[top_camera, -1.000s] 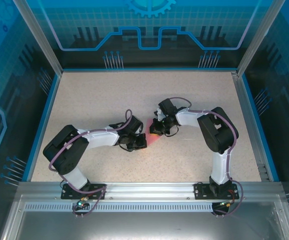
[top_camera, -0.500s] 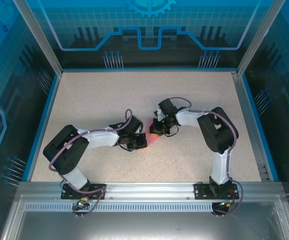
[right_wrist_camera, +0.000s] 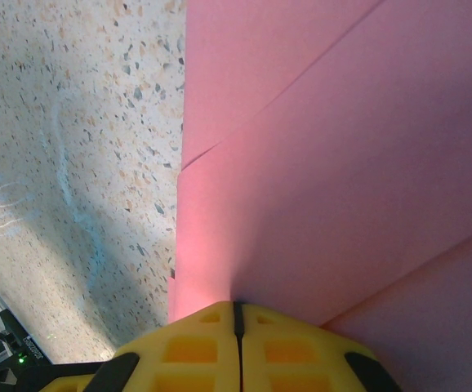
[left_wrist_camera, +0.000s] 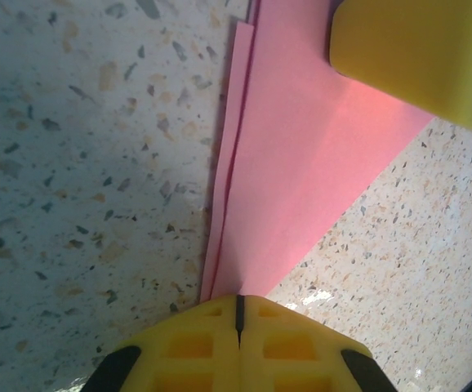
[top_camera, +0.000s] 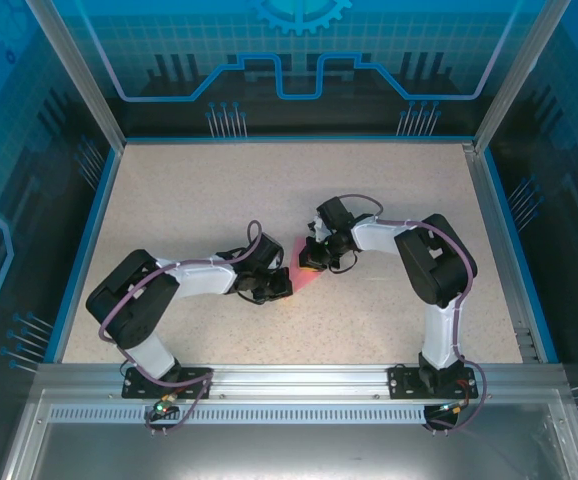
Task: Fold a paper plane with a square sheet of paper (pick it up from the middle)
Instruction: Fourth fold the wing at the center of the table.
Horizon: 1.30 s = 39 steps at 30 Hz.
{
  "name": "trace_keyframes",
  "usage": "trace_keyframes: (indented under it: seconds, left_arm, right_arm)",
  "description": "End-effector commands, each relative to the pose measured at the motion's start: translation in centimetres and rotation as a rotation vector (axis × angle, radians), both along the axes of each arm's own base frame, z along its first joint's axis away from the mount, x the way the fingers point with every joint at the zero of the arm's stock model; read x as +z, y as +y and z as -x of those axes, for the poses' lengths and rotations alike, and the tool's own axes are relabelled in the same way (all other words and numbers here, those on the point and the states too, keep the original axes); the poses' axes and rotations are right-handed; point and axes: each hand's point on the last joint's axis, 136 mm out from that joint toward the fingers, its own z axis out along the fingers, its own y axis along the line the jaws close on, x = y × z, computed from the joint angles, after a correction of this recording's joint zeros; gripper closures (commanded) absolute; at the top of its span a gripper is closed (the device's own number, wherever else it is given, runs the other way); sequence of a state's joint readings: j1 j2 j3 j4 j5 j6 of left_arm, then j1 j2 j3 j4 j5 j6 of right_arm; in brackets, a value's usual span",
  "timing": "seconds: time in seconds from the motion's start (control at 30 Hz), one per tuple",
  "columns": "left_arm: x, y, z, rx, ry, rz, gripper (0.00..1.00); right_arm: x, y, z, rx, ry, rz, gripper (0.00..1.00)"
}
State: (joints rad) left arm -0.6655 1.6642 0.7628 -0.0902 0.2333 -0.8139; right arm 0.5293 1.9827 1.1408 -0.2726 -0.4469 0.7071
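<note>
Midway through creasing, seemingly: the folded pink paper plane (left_wrist_camera: 301, 180) lies flat at the table (top_camera: 169, 200) centre. Left gripper (left_wrist_camera: 238, 314) and right gripper (right_wrist_camera: 238, 314), jaws together, press it. Next probably calls for sliding along the crease.

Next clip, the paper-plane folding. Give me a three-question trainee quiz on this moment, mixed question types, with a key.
1. True or false: the left pincer is wide open.
2. The folded paper is: A) blue, B) pink, C) white.
3. Fill in: the folded paper lies on the speckled ____.
Key: 1 false, it is shut; 2 B; 3 table.
</note>
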Motion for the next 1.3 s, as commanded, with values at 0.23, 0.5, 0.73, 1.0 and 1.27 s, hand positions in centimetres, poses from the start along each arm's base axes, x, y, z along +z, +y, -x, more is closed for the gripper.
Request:
trace_keyframes:
  seconds: [0.23, 0.5, 0.73, 1.0, 1.27]
  left_arm:
    - [-3.7, 4.6, 4.6, 0.033, 0.158, -0.153, 0.99]
    - [-2.6, 4.1, 5.2, 0.028, 0.157, -0.085, 1.0]
    - [4.3, 0.3, 0.6, 0.0, -0.059, 0.093, 1.0]
    - [2.3, -0.5, -1.3, 0.028, -0.048, 0.06, 1.0]
    - [-0.5, 1.6, -0.1, 0.049, 0.005, -0.05, 1.0]
  right_arm:
    - [-7.6, -5.6, 3.7, -0.033, 0.145, 0.3, 0.94]
    - [-7.5, -5.7, 3.7, -0.032, 0.143, 0.302, 0.94]
    - [-7.4, -5.5, 3.5, -0.033, 0.139, 0.295, 0.94]
    - [-7.3, -5.2, 3.5, -0.03, 0.144, 0.286, 0.94]
    - [-6.3, -4.5, 2.9, -0.018, 0.123, 0.251, 0.94]
